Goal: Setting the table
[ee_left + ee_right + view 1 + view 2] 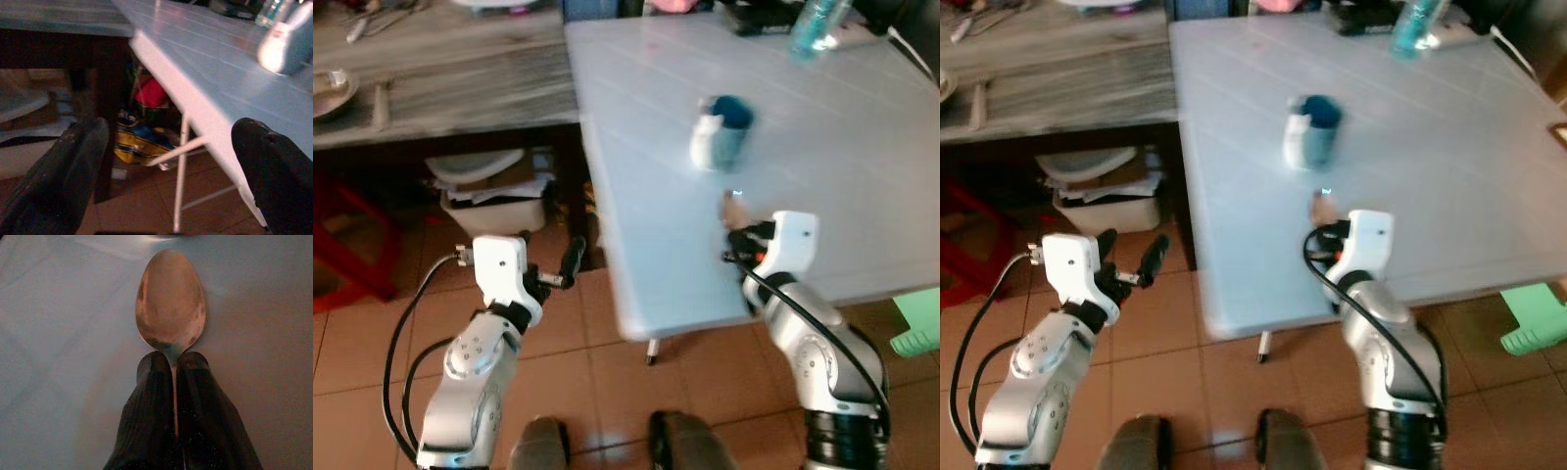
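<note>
Standing at the near edge of a pale blue table (862,186), the robot holds its right gripper (172,363) over the tabletop, the two black fingers clenched on the handle of a metal spoon (171,303) whose bowl juts out past the fingertips. Farther in on the table stands a blue and white cup (722,130), blurred, and at the far edge a teal bottle (818,26). The left gripper (558,271) hangs to the left of the table over the terracotta tiled floor (695,367), its fingers spread wide apart. A grey wooden bench (460,88) runs along the far left, with a white tub (494,201) beneath it.
</note>
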Motion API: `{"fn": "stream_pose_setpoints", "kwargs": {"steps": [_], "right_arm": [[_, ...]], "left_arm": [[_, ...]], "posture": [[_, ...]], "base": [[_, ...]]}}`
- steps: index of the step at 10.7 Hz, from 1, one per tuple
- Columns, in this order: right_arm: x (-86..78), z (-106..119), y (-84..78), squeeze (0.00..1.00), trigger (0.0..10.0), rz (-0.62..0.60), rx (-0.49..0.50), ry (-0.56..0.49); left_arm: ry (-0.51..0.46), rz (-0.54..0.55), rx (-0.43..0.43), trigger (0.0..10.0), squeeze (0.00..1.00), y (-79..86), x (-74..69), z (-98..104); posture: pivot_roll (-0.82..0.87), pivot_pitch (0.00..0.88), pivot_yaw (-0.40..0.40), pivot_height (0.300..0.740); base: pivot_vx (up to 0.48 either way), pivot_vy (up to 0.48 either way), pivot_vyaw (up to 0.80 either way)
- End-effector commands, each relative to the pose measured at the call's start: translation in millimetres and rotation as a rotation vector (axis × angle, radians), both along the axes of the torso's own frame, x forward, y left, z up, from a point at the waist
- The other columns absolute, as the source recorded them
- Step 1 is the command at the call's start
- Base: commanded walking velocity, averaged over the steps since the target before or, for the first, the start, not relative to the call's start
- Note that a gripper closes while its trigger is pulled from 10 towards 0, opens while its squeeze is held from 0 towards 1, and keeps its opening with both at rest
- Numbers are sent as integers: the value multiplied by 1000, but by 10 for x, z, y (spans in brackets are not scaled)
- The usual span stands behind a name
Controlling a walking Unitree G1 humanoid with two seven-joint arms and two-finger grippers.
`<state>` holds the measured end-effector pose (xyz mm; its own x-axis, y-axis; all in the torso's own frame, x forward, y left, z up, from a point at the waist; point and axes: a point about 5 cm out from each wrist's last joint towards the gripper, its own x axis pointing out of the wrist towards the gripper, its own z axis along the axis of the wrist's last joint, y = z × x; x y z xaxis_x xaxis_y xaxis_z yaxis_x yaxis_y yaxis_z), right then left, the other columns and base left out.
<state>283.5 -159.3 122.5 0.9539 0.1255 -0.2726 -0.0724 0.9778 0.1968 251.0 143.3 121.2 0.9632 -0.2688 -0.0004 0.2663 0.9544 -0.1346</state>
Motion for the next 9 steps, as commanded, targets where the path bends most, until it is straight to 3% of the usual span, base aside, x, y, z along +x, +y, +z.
{"fn": "stream_pose_setpoints", "kwargs": {"steps": [1, 6, 9], "right_arm": [[-20, -116, 296, 0, 0, 133, 25, 43], [22, 16, 308, 0, 0, 152, -12, -95], [43, 81, 308, 0, 0, 141, -47, -177]], "left_arm": [[-14, -4, -1, 10000, 0, 3, -8, 16], [-9, 30, -13, 10000, 0, 43, 1, -5], [-55, 78, -17, 10000, 0, 73, 60, 68]], "posture": [[-19, 191, -10, 740], [-23, 183, -12, 740], [-24, 170, -14, 740]], "base": [[0, 469, 0], [0, 468, 0], [90, 424, 0]]}}
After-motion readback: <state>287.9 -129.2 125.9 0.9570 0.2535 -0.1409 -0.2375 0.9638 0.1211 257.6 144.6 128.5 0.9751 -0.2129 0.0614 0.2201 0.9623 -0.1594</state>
